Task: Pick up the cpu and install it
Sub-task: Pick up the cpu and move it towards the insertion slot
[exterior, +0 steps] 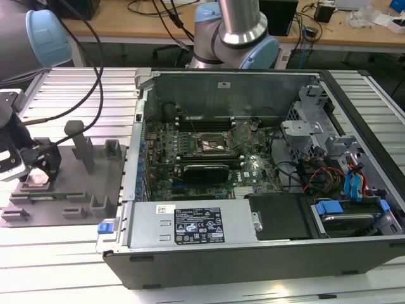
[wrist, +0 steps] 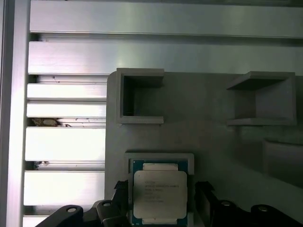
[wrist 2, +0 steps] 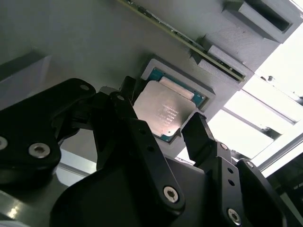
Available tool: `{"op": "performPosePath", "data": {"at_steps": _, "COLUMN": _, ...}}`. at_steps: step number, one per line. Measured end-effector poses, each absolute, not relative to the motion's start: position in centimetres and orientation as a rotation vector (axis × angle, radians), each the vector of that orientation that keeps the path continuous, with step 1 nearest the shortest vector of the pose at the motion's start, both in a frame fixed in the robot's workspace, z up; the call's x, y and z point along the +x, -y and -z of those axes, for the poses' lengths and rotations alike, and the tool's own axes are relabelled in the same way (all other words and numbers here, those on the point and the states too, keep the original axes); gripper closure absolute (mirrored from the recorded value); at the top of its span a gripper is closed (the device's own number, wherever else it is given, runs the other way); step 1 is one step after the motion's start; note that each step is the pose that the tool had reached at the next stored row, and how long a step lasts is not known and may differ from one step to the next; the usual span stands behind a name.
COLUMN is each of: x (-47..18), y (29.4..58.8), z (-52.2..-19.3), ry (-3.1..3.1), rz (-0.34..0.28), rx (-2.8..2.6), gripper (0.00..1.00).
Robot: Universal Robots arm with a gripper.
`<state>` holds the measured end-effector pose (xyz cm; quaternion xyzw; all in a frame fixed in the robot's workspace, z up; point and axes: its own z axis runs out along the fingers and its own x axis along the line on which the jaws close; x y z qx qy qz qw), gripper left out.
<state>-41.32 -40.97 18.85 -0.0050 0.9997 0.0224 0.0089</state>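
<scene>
The cpu (wrist: 160,193) is a small square chip with a pale silver top. It lies flat in a shallow framed recess of the grey fixture plate (exterior: 76,183), at the exterior view's left. My gripper (exterior: 39,170) hangs low over that recess. In both wrist views its black fingers (wrist: 204,197) stand on either side of the cpu (wrist 2: 161,111), outside the recess frame, with a gap to the chip. The gripper (wrist 2: 163,106) is open. The motherboard's open socket (exterior: 212,144) sits inside the computer case (exterior: 253,240), near the middle.
Upright posts (exterior: 81,145) rise from the fixture plate close to my gripper. A long memory strip (exterior: 57,195) lies in a slot of the plate. The case wall (exterior: 136,158) stands between plate and motherboard. Cables (exterior: 82,107) trail over the slatted table (exterior: 63,253).
</scene>
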Motion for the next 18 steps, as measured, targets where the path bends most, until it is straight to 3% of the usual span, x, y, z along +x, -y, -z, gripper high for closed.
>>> {"op": "performPosePath", "data": {"at_steps": 10, "x": -41.29, "y": 40.97, "z": -18.97, "ry": -3.131, "rz": -0.07, "rx": -0.015, "gripper": 0.33}}
{"op": "performPosePath", "data": {"at_steps": 18, "x": -41.13, "y": 40.63, "z": -18.96, "ry": -3.132, "rz": -0.023, "rx": -0.015, "gripper": 0.33}}
